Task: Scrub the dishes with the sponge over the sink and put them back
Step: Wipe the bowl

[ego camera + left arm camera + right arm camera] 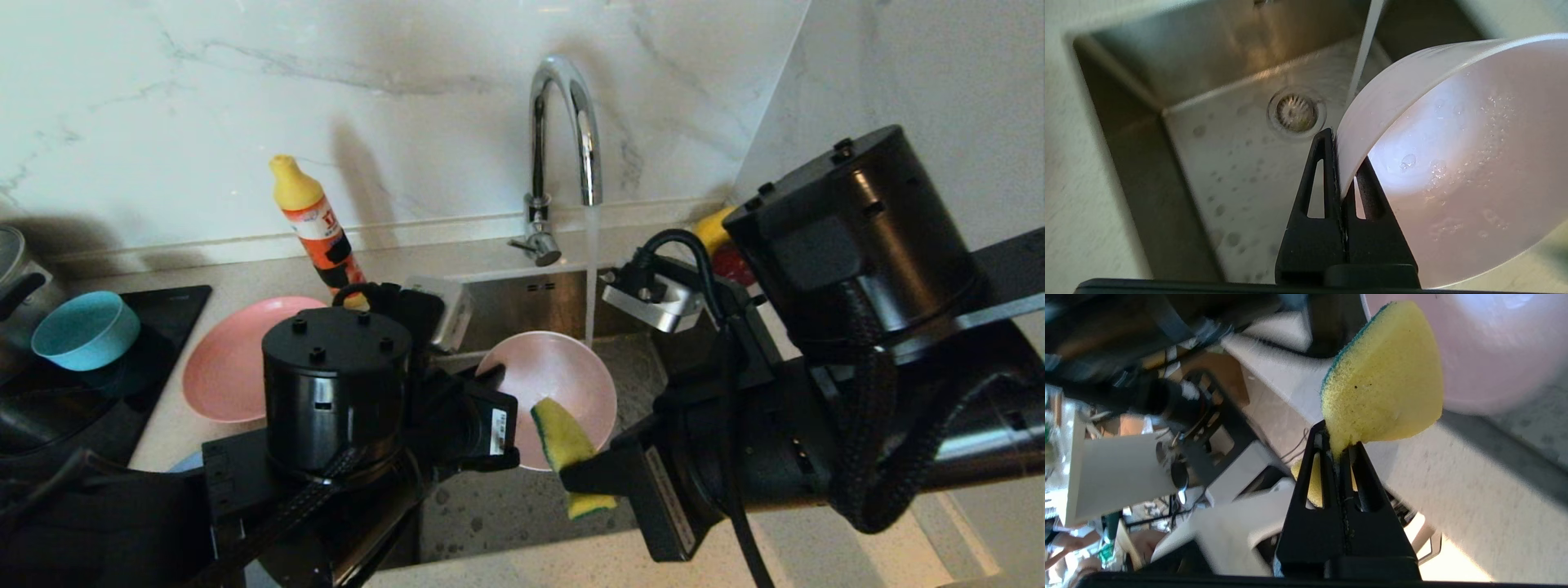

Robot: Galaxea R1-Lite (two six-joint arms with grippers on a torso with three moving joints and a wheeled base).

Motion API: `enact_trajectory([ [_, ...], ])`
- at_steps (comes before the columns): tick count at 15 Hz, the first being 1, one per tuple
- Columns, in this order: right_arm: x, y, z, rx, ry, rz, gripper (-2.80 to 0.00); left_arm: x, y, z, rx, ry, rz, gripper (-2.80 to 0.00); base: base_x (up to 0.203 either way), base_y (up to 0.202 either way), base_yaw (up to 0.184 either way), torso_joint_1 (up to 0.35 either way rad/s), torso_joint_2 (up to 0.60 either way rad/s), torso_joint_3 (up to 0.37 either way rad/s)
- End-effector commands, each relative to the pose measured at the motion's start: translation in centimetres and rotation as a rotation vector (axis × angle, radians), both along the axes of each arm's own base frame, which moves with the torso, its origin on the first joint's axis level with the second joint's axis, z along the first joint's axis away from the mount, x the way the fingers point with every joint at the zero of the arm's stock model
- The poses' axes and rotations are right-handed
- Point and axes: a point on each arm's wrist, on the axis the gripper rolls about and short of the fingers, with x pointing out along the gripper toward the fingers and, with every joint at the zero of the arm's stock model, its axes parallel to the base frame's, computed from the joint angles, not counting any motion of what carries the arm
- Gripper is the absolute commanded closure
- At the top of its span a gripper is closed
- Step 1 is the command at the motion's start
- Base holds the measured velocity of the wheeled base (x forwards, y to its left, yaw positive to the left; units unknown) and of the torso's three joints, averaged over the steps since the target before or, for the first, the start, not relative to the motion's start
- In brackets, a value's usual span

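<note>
My left gripper [1342,161] is shut on the rim of the pale pink bowl [549,384], holding it tilted over the steel sink [1249,171], its wet inside [1474,163] facing the right arm. A yellow sponge [565,437] with a green edge is pinched in my shut right gripper [1340,444] at the bowl's near rim; the sponge [1384,379] stands just in front of the bowl. A salmon-pink plate [233,367] lies on the counter left of the sink and a teal bowl [86,329] sits further left. The grey-blue plate is mostly hidden behind my left arm.
Water runs from the curved chrome tap [563,139] into the sink just behind the bowl. A yellow and orange detergent bottle [314,224] stands behind the pink plate. The round drain [1296,113] lies in the sink floor. A steel pot [12,278] is at the far left.
</note>
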Motion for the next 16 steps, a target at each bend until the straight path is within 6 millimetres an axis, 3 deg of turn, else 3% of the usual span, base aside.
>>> enact_trajectory([
  [1,1.8,1.3,-1.3,-0.033,0.027,-0.024,0.00,-0.2,0.0,0.2,-0.018,-0.015,0.000,0.00,0.000,0.000,0.000,0.000,0.00,0.000],
  [6,4.1,0.6,-0.5,-0.009,0.003,-0.093,0.00,-1.3,1.1,0.1,-0.018,-0.012,-0.015,0.00,0.000,0.000,0.000,0.000,0.00,0.000],
  [9,4.9,1.3,-0.8,-0.011,0.006,-0.099,0.00,-2.8,1.4,-0.6,-0.012,-0.007,-0.055,0.00,0.000,0.000,0.000,0.000,0.00,0.000],
  [16,5.8,2.5,-1.1,-0.013,-0.005,-0.102,0.00,-3.6,0.8,-0.6,-0.023,-0.019,-0.095,0.00,0.000,0.000,0.000,0.000,0.00,0.000],
])
